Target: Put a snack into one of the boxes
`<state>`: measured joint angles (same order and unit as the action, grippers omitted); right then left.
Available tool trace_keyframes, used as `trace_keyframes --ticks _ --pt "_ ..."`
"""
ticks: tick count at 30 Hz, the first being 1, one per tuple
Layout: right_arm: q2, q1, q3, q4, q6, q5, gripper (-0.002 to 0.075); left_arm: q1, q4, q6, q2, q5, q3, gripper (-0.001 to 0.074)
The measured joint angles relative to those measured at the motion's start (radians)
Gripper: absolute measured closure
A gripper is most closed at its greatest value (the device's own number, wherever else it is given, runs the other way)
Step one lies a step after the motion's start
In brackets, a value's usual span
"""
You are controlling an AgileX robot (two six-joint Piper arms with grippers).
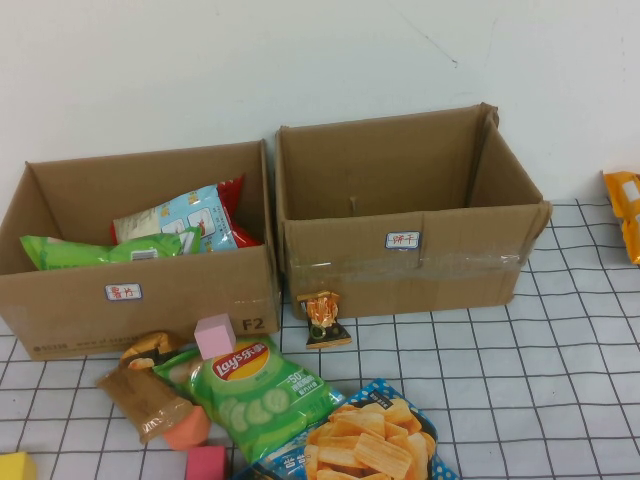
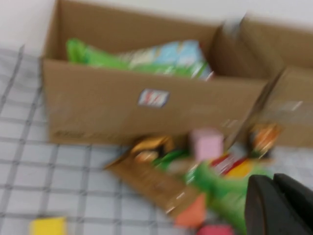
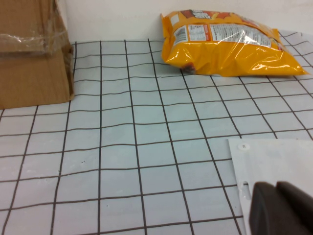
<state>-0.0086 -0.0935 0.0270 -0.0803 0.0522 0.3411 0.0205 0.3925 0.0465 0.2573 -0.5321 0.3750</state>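
Note:
Two open cardboard boxes stand at the back. The left box (image 1: 140,295) holds several snack bags; the right box (image 1: 410,260) looks empty inside. In front lie a green Lay's bag (image 1: 255,390), a blue chips bag (image 1: 365,445), a brown packet (image 1: 145,400) and a small orange packet (image 1: 323,315). Neither gripper shows in the high view. My left gripper (image 2: 276,205) is shut and empty, held high, well short of the green bag (image 2: 220,191) and the left box (image 2: 122,103). My right gripper (image 3: 276,208) is shut and empty, well above the table.
A yellow-orange snack bag (image 3: 225,44) lies at the far right by the wall, also at the high view's edge (image 1: 625,210). Pink blocks (image 1: 214,335) (image 1: 205,463), a yellow block (image 1: 15,467) and an orange round piece (image 1: 187,430) sit among the snacks. The cloth is a checked grid.

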Motion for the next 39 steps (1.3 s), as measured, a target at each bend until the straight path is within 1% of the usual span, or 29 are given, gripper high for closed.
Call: trace_keyframes --ticks 4,9,12,16,18,20,21,22,23,27,29,30,32,36,39 --pt "0.000 0.000 0.000 0.000 0.000 0.000 0.0727 0.000 -0.101 0.016 0.166 -0.061 0.095 0.0736" --pt "0.000 0.000 0.000 0.000 0.000 0.000 0.0727 -0.008 -0.126 0.096 0.385 -0.073 0.162 0.0736" --pt "0.000 0.000 0.000 0.000 0.000 0.000 0.0727 -0.039 -0.126 0.141 0.503 -0.064 0.196 0.0736" --pt "0.000 0.000 0.000 0.000 0.000 0.000 0.0727 -0.095 -0.141 0.153 0.647 -0.022 0.242 0.0736" --pt "0.000 0.000 0.000 0.000 0.000 0.000 0.0727 -0.109 -0.142 0.153 0.715 -0.007 0.266 0.0735" --pt "0.000 0.000 0.000 0.000 0.000 0.000 0.0727 -0.113 -0.145 0.153 0.791 0.000 0.292 0.0713" --pt "0.000 0.000 0.000 0.000 0.000 0.000 0.0727 -0.117 -0.147 0.153 0.865 0.007 0.321 0.0648" --pt "0.000 0.000 0.000 0.000 0.000 0.000 0.0727 -0.117 -0.147 0.153 0.894 0.012 0.334 0.0608" --pt "0.000 0.000 0.000 0.000 0.000 0.000 0.0727 -0.117 -0.143 0.151 0.927 0.020 0.346 0.0548" --pt "0.000 0.000 0.000 0.000 0.000 0.000 0.0727 -0.117 -0.105 0.141 1.037 0.085 0.375 0.0284" --pt "0.000 0.000 0.000 0.000 0.000 0.000 0.0727 -0.117 -0.082 0.142 1.090 0.130 0.378 0.0195" --pt "0.000 0.000 0.000 0.000 0.000 0.000 0.0727 -0.117 -0.068 0.141 1.115 0.154 0.378 0.0164" --pt "0.000 0.000 0.000 0.000 0.000 0.000 0.0727 -0.117 -0.051 0.139 1.161 0.195 0.378 0.0135" --pt "0.000 0.000 0.000 0.000 0.000 0.000 0.0727 -0.126 -0.033 0.139 1.254 0.288 0.378 0.0118" --pt "0.000 0.000 0.000 0.000 0.000 0.000 0.0727 -0.148 -0.024 0.139 1.320 0.381 0.378 0.0115"
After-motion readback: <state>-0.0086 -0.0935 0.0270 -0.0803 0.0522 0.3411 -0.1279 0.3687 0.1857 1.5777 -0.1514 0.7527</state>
